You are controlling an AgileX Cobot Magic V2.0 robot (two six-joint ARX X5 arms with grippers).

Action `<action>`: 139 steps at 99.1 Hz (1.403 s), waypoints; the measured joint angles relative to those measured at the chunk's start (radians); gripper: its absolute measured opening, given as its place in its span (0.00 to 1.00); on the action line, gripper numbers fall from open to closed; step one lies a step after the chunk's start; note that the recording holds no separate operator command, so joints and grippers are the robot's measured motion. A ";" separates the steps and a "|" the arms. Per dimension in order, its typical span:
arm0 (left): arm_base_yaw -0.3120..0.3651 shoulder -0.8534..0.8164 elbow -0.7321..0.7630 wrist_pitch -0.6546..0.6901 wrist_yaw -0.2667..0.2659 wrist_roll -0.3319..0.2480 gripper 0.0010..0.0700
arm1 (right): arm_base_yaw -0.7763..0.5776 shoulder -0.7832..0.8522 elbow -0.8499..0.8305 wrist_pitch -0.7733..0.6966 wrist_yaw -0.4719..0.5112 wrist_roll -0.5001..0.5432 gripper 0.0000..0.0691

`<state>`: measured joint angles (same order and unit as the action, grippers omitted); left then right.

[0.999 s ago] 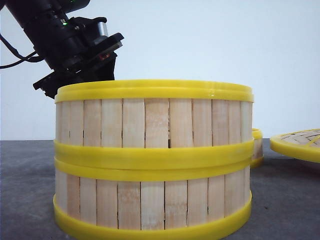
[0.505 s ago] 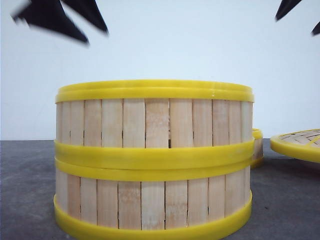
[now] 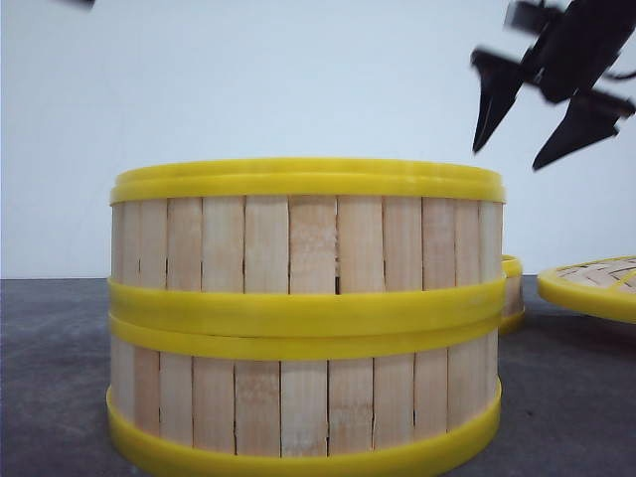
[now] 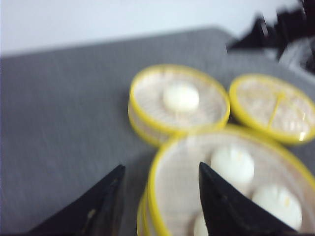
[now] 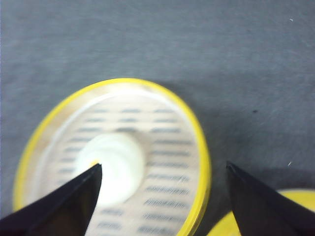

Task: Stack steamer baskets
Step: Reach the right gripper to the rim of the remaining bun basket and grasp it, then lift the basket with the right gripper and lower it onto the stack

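Observation:
Two steamer baskets are stacked in the foreground, the upper one [image 3: 308, 243] on the lower one [image 3: 298, 402]. Several white buns lie in the top of the stack [image 4: 172, 196]. A third steamer basket [image 5: 170, 147] with one bun [image 5: 118, 162] stands alone behind the stack, only its edge [image 3: 512, 290] showing in the front view. My right gripper [image 5: 162, 167] hangs open high above that single basket [image 4: 179, 105], at the upper right [image 3: 509, 157]. Blurred, my left gripper [image 4: 160, 172] is open above the stack's rim, holding nothing.
A flat woven lid [image 3: 594, 286] with a yellow rim lies on the grey table to the right of the baskets, next to the single basket [image 4: 273, 108]. A yellow rim edge [image 5: 295, 196] shows by my right finger. The right arm [image 4: 283, 29] shows in the left wrist view.
The left arm has risen from behind the stack and left the front view at the top. The right gripper has come down into view at the upper right, open.

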<state>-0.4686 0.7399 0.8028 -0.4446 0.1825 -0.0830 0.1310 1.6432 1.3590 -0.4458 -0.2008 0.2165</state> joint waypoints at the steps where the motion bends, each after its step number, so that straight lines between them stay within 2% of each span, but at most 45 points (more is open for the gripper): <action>1: 0.000 -0.007 -0.008 -0.002 0.000 -0.001 0.38 | 0.000 0.008 0.004 0.000 0.003 0.000 0.70; 13: 0.000 -0.092 -0.045 -0.037 -0.001 -0.016 0.38 | 0.000 0.094 0.036 -0.002 0.043 0.000 0.67; 50: 0.000 -0.229 -0.041 -0.158 -0.001 -0.034 0.38 | 0.000 0.253 0.039 0.050 0.051 0.026 0.49; 64: 0.000 -0.258 -0.041 -0.168 -0.001 -0.037 0.38 | 0.000 0.277 0.039 0.055 0.084 0.042 0.40; 83: 0.000 -0.272 -0.041 -0.176 -0.001 -0.038 0.38 | 0.000 0.289 0.039 0.054 0.093 0.054 0.35; 95: 0.000 -0.275 -0.041 -0.177 -0.001 -0.038 0.38 | 0.003 0.289 0.039 0.055 0.094 0.054 0.20; 101: 0.000 -0.275 -0.041 -0.177 -0.001 -0.038 0.38 | 0.006 0.289 0.039 0.054 0.094 0.054 0.15; 125: 0.000 -0.277 -0.041 -0.177 -0.001 -0.038 0.38 | 0.018 0.305 0.040 0.053 0.103 0.054 0.10; 139: 0.000 -0.283 -0.041 -0.177 -0.001 -0.038 0.38 | 0.029 0.316 0.040 0.055 0.146 0.057 0.05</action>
<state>-0.4686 0.4572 0.7620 -0.6212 0.1818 -0.1211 0.1600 1.9594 1.3994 -0.3912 -0.0551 0.2737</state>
